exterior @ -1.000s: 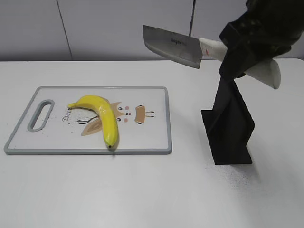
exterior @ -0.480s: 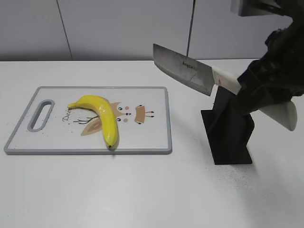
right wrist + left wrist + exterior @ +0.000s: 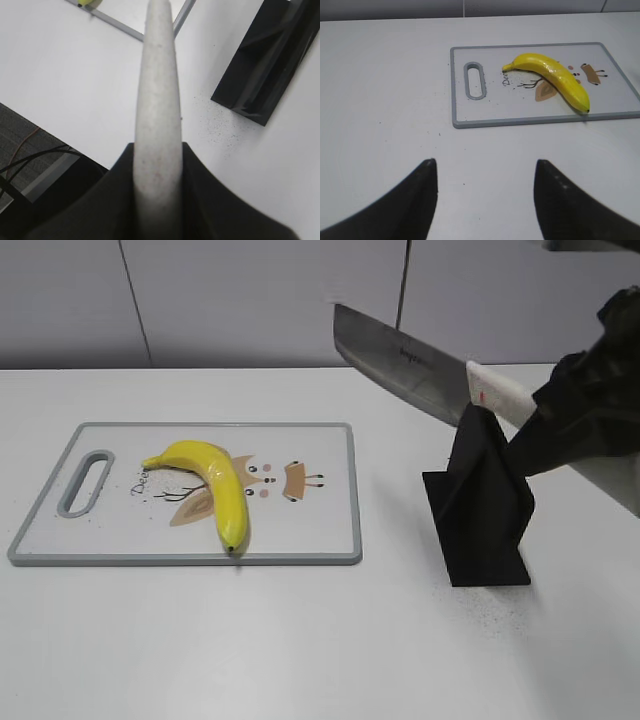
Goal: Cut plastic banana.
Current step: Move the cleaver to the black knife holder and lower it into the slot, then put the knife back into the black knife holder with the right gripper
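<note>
Banana (image 3: 213,487) first, from the exterior view: it lies on the cutting board (image 3: 330,510), near the board's middle, stem toward the handle slot and dark tip at the near edge. It is glossy, bright yellow and curved. I judge it light, stiff and slippery, so it could skid or roll under a blade; I would steady it near the stem end and cut across the middle of the curve. My right end effector (image 3: 560,435), draped in black, holds a cleaver (image 3: 405,365) by its pale handle, blade tilted up to the left and well clear of the board. It hangs above the black knife stand (image 3: 480,505) on the white table (image 3: 300,640).

In the left wrist view, my left end effector (image 3: 485,192) is spread wide with nothing in it, high over bare table, near the board's slot end but well apart from the banana (image 3: 551,78). The board (image 3: 460,85) shows a cartoon print beneath the fruit.

In the right wrist view, the right end effector (image 3: 155,165) is clamped on the cleaver's handle (image 3: 157,90), which runs up the frame. The stand (image 3: 265,65) sits to the right; only a sliver of the banana (image 3: 90,2) shows at the top edge.
</note>
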`<control>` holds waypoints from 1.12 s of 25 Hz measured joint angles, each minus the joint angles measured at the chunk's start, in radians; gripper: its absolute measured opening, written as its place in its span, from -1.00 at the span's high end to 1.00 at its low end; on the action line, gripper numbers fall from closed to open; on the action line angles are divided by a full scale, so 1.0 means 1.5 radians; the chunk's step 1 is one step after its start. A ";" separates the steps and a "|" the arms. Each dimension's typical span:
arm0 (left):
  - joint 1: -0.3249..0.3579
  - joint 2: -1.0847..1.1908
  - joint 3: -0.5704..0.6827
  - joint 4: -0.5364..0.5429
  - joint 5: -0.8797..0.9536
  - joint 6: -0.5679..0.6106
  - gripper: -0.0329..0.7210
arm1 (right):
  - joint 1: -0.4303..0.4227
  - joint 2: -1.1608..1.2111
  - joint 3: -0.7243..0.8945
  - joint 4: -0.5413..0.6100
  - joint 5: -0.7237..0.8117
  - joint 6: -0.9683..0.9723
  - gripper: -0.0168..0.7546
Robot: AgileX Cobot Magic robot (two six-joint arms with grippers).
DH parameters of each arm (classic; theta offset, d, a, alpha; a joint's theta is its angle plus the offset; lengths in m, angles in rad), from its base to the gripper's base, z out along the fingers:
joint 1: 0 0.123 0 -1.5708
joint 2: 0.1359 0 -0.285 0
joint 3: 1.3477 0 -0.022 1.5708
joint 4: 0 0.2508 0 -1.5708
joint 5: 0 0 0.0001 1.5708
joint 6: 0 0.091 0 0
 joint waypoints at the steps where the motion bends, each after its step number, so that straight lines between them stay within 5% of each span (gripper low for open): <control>1: 0.001 0.000 0.004 -0.001 -0.004 0.000 -0.61 | 0.000 -0.010 0.000 -0.004 0.000 0.003 0.54; 28: 0.004 0.000 0.009 -0.002 -0.008 0.000 -0.63 | 0.000 -0.196 0.220 -0.160 -0.143 0.326 0.54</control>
